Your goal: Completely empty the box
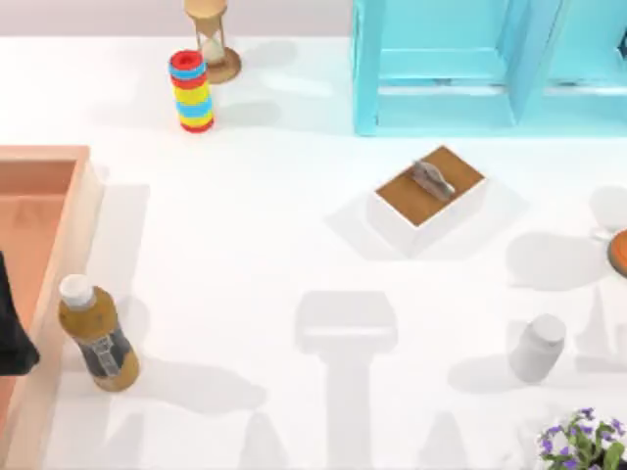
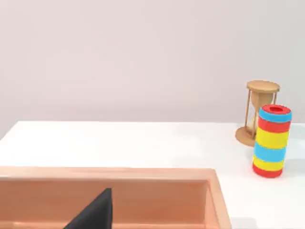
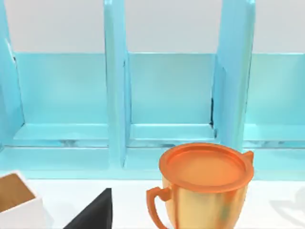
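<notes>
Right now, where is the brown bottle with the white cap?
In the top view the brown bottle stands at the table's left, just outside the box's right wall.

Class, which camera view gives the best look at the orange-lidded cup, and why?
The right wrist view: the cup stands close, showing lid, handle and golden body before the turquoise shelf. The top view catches just its edge. The left wrist view faces elsewhere.

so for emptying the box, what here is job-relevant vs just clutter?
Job:
- box, at the table's left edge
- left gripper, over the box

Lying about:
- brown bottle, beside the box
- striped cylinder
- hourglass
- small white box
- white bottle
- orange cup
- blue shelf
- flowers
</notes>
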